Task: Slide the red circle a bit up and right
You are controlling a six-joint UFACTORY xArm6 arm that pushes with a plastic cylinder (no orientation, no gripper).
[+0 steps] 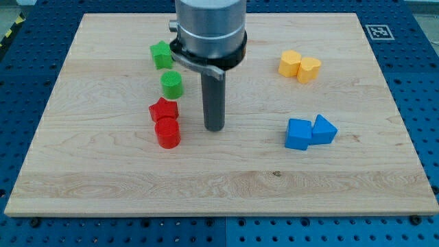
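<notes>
The red circle [167,133] stands on the wooden board [219,178], left of centre. A red star [163,109] touches it just above. My tip [215,128] rests on the board to the right of the red circle, with a gap between them. The rod rises to the arm's grey body at the view's top.
A green circle [171,84] and a green star [162,55] stand above the red blocks. Two yellow blocks [299,66] sit at the upper right. A blue cube [298,134] and a blue triangle [324,130] touch at the right.
</notes>
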